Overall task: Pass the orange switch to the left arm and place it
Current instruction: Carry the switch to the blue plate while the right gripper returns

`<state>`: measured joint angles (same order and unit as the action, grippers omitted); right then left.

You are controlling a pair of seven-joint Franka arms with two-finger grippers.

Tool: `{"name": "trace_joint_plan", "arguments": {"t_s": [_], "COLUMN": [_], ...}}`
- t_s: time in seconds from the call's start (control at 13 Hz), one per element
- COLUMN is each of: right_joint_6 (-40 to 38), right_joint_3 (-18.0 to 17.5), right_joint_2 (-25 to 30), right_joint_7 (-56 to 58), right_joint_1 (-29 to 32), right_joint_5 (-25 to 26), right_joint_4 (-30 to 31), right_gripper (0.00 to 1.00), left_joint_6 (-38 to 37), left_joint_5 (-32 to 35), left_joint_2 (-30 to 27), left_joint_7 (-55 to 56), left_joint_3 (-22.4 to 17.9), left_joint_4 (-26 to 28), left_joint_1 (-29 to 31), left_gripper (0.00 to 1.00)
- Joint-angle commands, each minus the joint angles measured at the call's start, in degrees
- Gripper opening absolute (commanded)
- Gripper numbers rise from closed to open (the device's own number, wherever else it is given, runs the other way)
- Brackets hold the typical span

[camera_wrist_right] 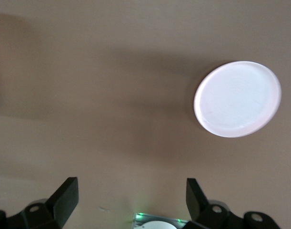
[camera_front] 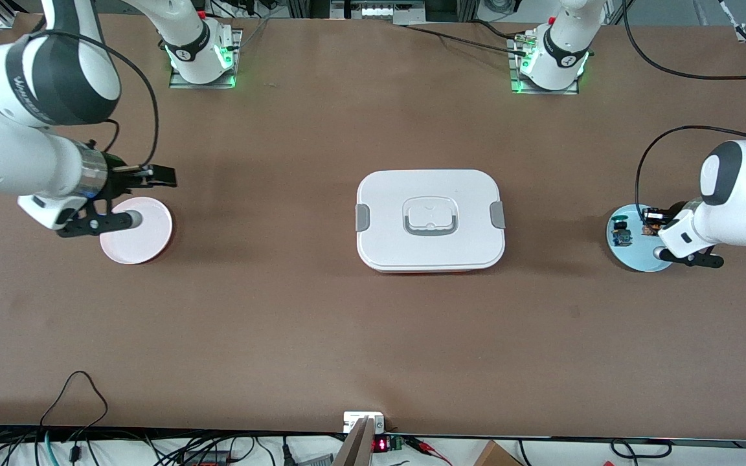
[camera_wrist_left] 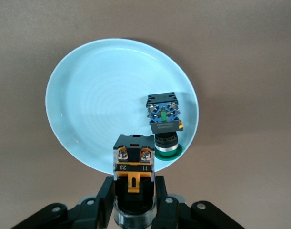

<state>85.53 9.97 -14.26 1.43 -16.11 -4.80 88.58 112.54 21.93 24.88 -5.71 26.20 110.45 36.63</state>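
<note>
Orange switch (camera_wrist_left: 133,164), small push-button unit with black body, orange tab and white-on-black terminal markings: clamped between the fingers of the left gripper (camera_wrist_left: 133,200), over the edge of the round pale-blue plate (camera_wrist_left: 88,105) at the left arm's end of the table.

Second switch (camera_wrist_left: 164,121), blue body with green cap: lies on the same plate, just beside the held one, apparently untouched.

Right gripper (camera_wrist_right: 131,198): jaws spread wide, holding nothing, hovering by the round pale-pink plate (camera_front: 146,226) at the right arm's end; this arm is moving.

Large white rounded-rectangular lidded box (camera_front: 430,220), grey side clips and grey-edged handle: sits mid-table, between the two plates.

Step in hand, judged: pickup made, carry nearly done. Next move likely calls for lowering the switch onto the pale-blue plate, then opening the left gripper to release it.
</note>
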Motion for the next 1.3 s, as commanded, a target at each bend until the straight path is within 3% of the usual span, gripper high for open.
{"name": "trace_joint_plan", "arguments": {"t_s": [0.0, 0.15, 0.38, 0.54, 0.77, 0.92, 1.15, 1.23], "right_joint_6": [-1.52, -0.64, 0.59, 2.53, 0.87, 0.68, 9.98, 10.09], "right_joint_3": [-0.30, -0.13, -0.65, -1.97, -3.56, -3.56, -3.47, -3.47], "right_joint_2": [-0.24, -0.33, 0.46, 0.55, 0.99, 4.57, 11.52, 12.23], "right_joint_7": [-0.37, -0.46, -1.60, -1.34, -1.34, -1.77, -1.87, -1.69], "right_joint_1": [1.70, 2.92, 8.44, 12.93, 13.57, 12.60, 12.33, 12.33], "right_joint_5": [5.57, 7.35, 7.10, 3.76, 5.94, 6.47, 6.65, 6.65], "right_joint_4": [-2.35, -5.07, -6.40, -5.61, -5.35, -0.37, 10.36, 11.08], "right_gripper": [1.00, 1.00, 1.00, 1.00, 1.00, 1.00, 1.00, 1.00], "left_joint_6": [8.19, 15.13, 20.59, 22.55, 24.65, 26.58, 27.12, 27.12], "left_joint_5": [2.93, 3.20, 6.54, 6.55, 7.59, 8.48, 8.48, 8.48], "left_joint_2": [-6.23, -8.08, -7.91, -7.56, -5.90, -3.88, -3.43, -3.34], "left_joint_7": [0.61, 0.52, 0.78, 0.79, 3.14, 4.73, 10.00, 10.62], "left_joint_3": [0.34, 0.25, 0.34, 0.25, 0.25, 0.25, 0.25, 0.34], "left_joint_4": [8.97, 13.63, 16.02, 16.73, 16.64, 16.56, 16.38, 16.20], "left_joint_1": [2.39, 3.71, 6.34, 6.79, 7.49, 9.07, 9.16, 9.16], "left_gripper": [0.00, 0.00, 0.00, 0.00, 0.00, 0.00, 0.00, 0.00]}}
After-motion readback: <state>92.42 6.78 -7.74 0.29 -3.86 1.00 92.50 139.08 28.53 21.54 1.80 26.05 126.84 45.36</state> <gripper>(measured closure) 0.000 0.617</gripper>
